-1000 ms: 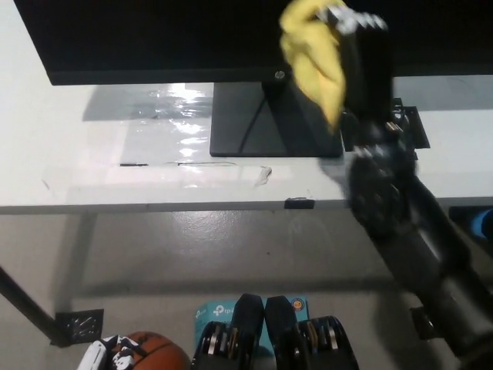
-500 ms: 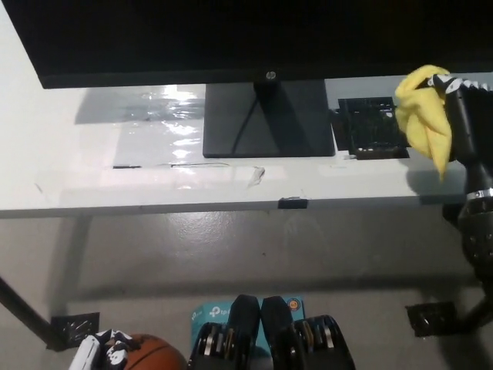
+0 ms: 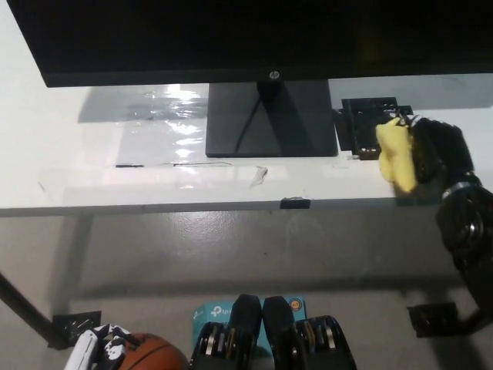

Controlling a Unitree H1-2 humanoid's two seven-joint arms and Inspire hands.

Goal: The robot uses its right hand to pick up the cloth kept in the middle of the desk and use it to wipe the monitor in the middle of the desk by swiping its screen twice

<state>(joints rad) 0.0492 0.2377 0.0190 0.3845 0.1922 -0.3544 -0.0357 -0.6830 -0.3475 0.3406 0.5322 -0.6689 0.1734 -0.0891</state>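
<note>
The black monitor (image 3: 246, 38) fills the top of the head view, standing on its dark base (image 3: 271, 119) on the white desk (image 3: 92, 162). My black right hand (image 3: 433, 154) is low over the desk's right part, to the right of the base, shut on the yellow cloth (image 3: 396, 154). The cloth hangs at the hand's left side, just above the desk surface and below the screen's bottom edge. My white left hand (image 3: 94, 348) rests at the bottom left corner, only partly in view, beside an orange ball.
A small black grid-like object (image 3: 362, 127) lies on the desk right of the monitor base, next to the cloth. An orange basketball (image 3: 154, 354) and a teal box (image 3: 216, 314) sit on the floor below. A black desk leg (image 3: 27, 308) crosses lower left.
My right hand with the yellow cloth came off the screen, swung right and then dropped down and slightly left toward the desk surface. The camera view shifted a little.
</note>
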